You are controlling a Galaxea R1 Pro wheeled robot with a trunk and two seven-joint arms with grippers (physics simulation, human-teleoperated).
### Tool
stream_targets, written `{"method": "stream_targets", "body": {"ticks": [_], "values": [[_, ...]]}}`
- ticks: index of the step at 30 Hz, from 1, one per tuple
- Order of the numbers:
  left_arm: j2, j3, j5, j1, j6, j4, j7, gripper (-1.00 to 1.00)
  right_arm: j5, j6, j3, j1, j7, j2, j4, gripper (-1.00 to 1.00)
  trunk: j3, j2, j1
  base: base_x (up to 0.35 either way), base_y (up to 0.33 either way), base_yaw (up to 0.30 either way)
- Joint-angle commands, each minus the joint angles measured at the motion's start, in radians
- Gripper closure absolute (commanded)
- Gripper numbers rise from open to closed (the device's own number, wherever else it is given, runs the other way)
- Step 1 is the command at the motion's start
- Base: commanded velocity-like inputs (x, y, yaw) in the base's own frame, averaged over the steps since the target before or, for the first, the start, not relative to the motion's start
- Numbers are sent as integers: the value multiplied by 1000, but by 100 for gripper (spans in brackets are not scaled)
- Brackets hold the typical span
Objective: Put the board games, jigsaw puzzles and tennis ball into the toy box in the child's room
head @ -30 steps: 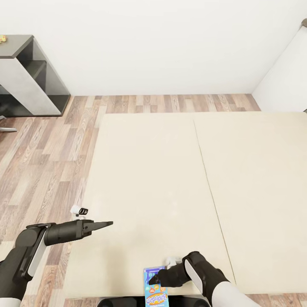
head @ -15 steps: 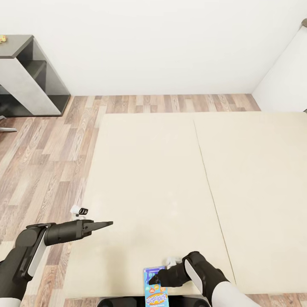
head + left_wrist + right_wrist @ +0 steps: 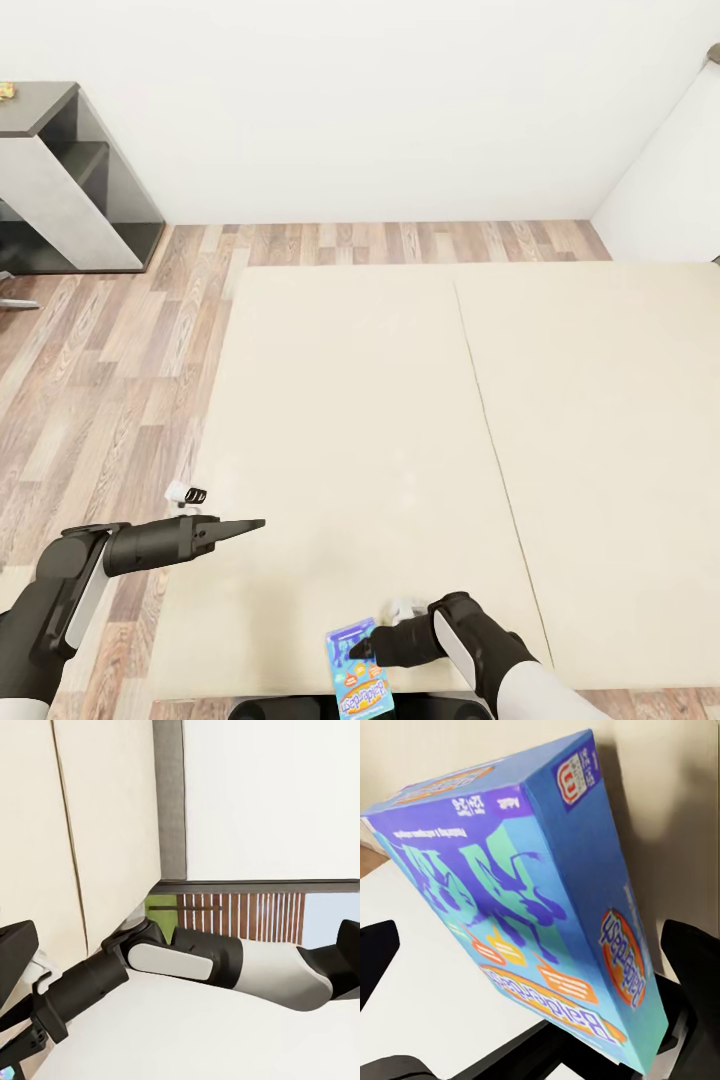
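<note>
Right gripper (image 3: 362, 648), at six o'clock, is open at the blue board game (image 3: 357, 665); light, stiff and slick, it seems best pinched across its thin edges.

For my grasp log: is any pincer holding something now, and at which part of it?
The right pincer is open at the blue board game and grips nothing. The left pincer holds nothing.

A board game (image 3: 359, 668) is at the near edge of the bed (image 3: 400, 420). A table (image 3: 40, 110) stands far left, against the wall behind the bed.
</note>
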Motion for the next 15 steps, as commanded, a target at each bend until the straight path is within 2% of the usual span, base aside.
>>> {"method": "stream_targets", "body": {"ticks": [1,15], "values": [[0,0,0,0,11,0,-4,-100,-6,-5,4,-1,-4,-1,-2,-100,0,-1,0,0,0,0],[0,0,-1,-1,11,0,-4,-100,-6,-2,4,-1,-4,-1,6,-100,0,-1,0,0,0,0]]}}
